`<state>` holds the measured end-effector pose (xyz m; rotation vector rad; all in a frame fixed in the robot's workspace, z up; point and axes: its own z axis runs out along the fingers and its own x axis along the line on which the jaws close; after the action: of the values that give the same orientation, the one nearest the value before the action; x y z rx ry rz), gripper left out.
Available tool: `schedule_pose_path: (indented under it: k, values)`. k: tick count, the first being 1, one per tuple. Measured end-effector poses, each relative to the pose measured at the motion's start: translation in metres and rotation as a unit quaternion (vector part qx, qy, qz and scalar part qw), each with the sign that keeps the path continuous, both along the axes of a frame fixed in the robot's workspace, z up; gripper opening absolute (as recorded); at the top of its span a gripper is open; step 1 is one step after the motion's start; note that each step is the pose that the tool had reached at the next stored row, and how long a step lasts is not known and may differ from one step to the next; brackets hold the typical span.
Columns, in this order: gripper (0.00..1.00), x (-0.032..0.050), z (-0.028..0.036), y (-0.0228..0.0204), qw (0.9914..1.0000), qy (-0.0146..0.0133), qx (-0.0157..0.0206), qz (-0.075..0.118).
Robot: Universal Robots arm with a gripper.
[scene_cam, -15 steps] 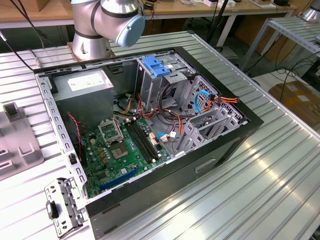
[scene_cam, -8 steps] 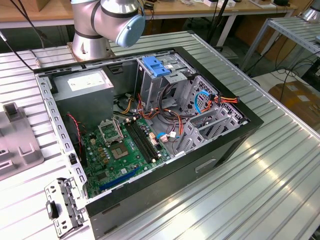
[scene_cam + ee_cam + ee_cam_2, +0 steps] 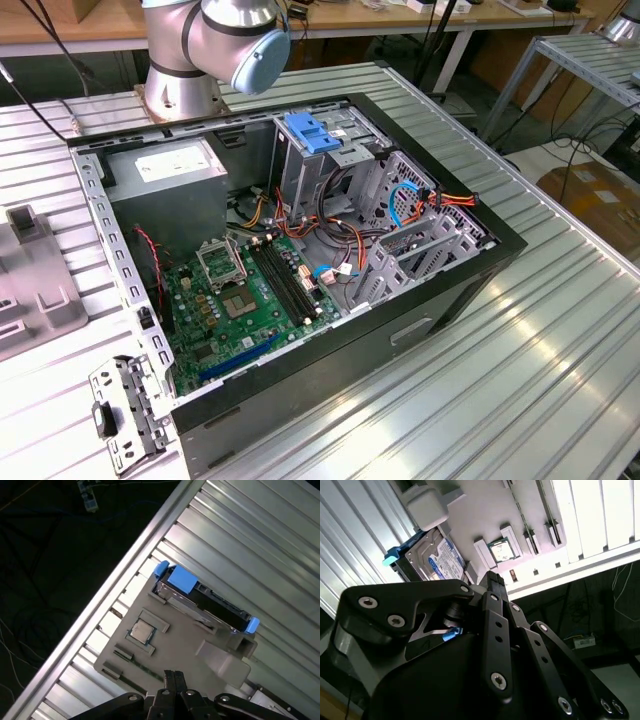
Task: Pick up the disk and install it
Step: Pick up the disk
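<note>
Hovering over the grey fixture (image 3: 172, 647), the gripper (image 3: 173, 674) is keeping its fingers pressed together and is carrying nothing. In both wrist views the tips are pointing at the fixture's flat top and are not touching it.

A chip (image 3: 141, 630) is sitting in a square pocket of the fixture, near the tips.

The disk (image 3: 207, 606) is sitting in a slot along the fixture's far edge, well apart from the gripper. It is looking steeply tilted or standing on edge; I can't tell which. Blue rails are running along its sides, with a blue tab sticking out at each end. In the second wrist view its white label is facing out. The fixture is lying on the ribbed table (image 3: 260, 535), close to the table's edge.

In the exterior view the case (image 3: 440, 290) is lying open on the same kind of ribbed top, with the arm (image 3: 215, 40) rising beside it.

Handling, as I'm judging it:
- The disk is looking like a stiff metal block, dense for its size. It won't be flexing, but it will be punishing a loose pinch.
- It is shock-sensitive, so no bumping and no dropping.
- The metal faces are looking smooth and likely slippery.
- The plastic rails are probably giving a little under load.
- I'm favouring a grip mid-length for balance, pinching across the two flat faces at the exposed upper edge and staying off the blue tabs.
</note>
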<state>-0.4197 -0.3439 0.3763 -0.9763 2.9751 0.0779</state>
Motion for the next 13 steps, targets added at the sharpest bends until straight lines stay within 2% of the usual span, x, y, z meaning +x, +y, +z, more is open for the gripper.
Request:
schedule_pose_path:
  k: [8, 11, 13]
  values:
    - [0.11, 0.0, 0.0, 0.0, 0.99946, 0.0, 0.0, 0.033]
    - [0.11, 0.0, 0.0, 0.0, 0.99888, 0.0, 0.0, 0.047]
    - [0.11, 0.0, 0.0, 0.0, 0.9981, 0.0, 0.0, 0.062]
